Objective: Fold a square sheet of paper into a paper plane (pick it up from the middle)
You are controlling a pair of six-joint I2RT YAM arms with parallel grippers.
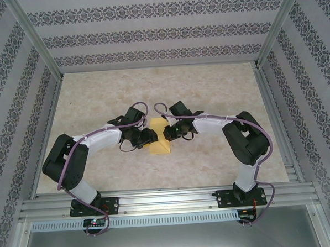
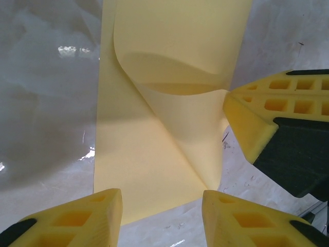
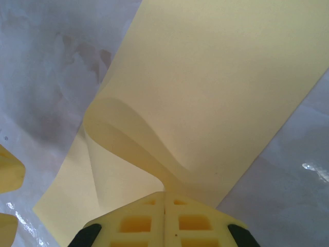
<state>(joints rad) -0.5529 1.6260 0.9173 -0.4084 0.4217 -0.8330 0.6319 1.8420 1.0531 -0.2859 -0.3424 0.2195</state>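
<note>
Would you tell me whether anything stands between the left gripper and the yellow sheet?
Nothing visible does: the left gripper stands at the edge of the sheet, whose curled flap the right gripper pinches.

The paper (image 1: 158, 147) is yellow, the table (image 1: 207, 88) marbled beige, the walls (image 1: 149, 36) floral-banded.

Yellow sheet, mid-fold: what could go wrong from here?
1. The right end effector is shut on just the edge of a curled-over flap of the yellow sheet; the paper may slip out or tear.
2. The flap is a soft curl with no crease yet, so it could land skewed.
3. The left end effector stands open at the sheet's near edge, apparently not pinning it, so the sheet could slide on the glossy table.
</note>
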